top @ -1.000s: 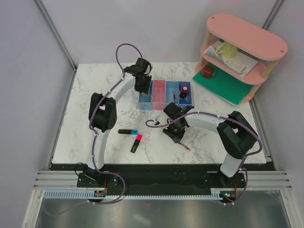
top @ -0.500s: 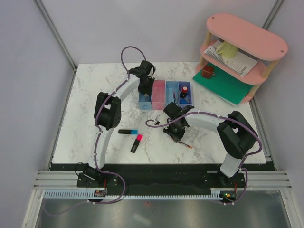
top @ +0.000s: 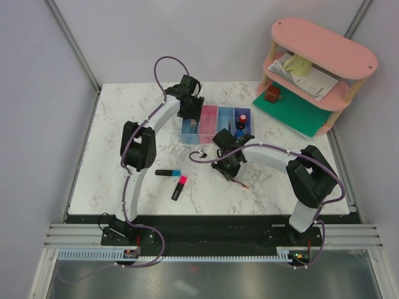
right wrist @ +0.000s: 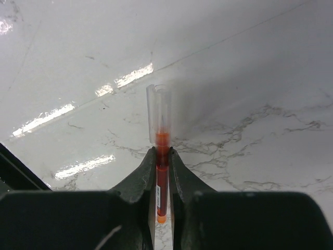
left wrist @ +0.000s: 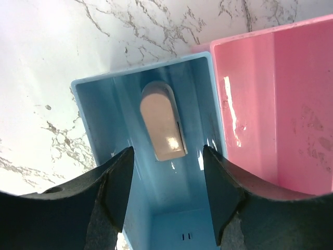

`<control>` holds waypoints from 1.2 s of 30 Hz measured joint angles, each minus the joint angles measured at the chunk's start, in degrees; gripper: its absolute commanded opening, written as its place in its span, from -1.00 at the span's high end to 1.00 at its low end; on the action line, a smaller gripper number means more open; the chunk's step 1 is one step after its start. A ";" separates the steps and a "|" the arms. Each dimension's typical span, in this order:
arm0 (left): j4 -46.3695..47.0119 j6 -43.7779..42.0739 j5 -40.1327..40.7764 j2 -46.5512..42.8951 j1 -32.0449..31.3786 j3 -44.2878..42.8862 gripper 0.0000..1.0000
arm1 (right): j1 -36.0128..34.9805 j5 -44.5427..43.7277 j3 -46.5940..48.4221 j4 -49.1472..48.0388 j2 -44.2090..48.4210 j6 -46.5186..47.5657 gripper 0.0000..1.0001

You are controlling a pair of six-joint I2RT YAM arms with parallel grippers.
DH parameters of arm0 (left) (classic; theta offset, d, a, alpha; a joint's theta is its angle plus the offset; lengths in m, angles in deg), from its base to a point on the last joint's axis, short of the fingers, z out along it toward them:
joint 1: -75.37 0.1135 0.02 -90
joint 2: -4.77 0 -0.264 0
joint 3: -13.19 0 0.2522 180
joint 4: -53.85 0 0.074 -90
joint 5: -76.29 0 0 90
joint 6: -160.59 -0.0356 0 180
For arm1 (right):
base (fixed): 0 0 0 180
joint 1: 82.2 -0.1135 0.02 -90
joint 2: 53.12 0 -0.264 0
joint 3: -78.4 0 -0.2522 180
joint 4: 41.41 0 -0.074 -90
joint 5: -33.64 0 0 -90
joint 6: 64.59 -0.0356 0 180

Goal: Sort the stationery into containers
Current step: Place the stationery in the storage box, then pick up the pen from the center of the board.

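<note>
fingers of your right gripper pinch the red pen, its long axis in line with them; the containers sit just far of it.

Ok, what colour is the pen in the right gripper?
Red, clear cap; the pen shows best in the right wrist view.

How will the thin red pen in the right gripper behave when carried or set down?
The red pen looks stiff and probably light: it juts straight past the jaws without sagging. Slim and seemingly round, it would likely roll on the glossy marble table. Pinched at one narrow spot, it may pivot.
</note>
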 measured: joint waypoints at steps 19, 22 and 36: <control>-0.39 -3.98 -2.67 -21.49 0.07 17.35 -0.34 | 3.04 -2.93 12.70 0.57 2.45 -1.05 1.00; -0.13 -6.47 -2.69 -27.02 0.07 22.27 -0.34 | 4.94 -2.36 15.43 0.37 2.51 -2.36 1.00; 5.90 -28.50 -1.14 -40.02 0.07 46.73 -0.32 | 12.74 -2.27 28.65 -9.29 -4.35 -12.35 1.00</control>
